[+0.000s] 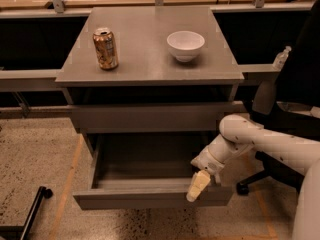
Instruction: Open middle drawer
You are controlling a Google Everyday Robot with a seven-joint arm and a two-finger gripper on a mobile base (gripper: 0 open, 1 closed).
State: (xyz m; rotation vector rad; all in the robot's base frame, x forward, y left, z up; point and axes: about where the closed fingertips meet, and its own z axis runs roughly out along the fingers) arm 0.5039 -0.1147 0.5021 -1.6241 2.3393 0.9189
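Note:
The grey cabinet (145,64) has its middle drawer (140,199) pulled far out, with the dark grey inside (145,156) showing and nothing in it that I can see. The taller top front (150,117) above it is closed. The lowest front is hidden under the open drawer. My gripper (198,186) is at the right end of the open drawer's front panel, over its top edge. My white arm (250,139) reaches in from the right.
A drink can (105,49) and a white bowl (185,45) stand on the cabinet top. A black office chair (295,104) is at the right behind my arm, with a small bottle (281,58) on the ledge. A black wheeled leg (36,204) is on the speckled floor at lower left.

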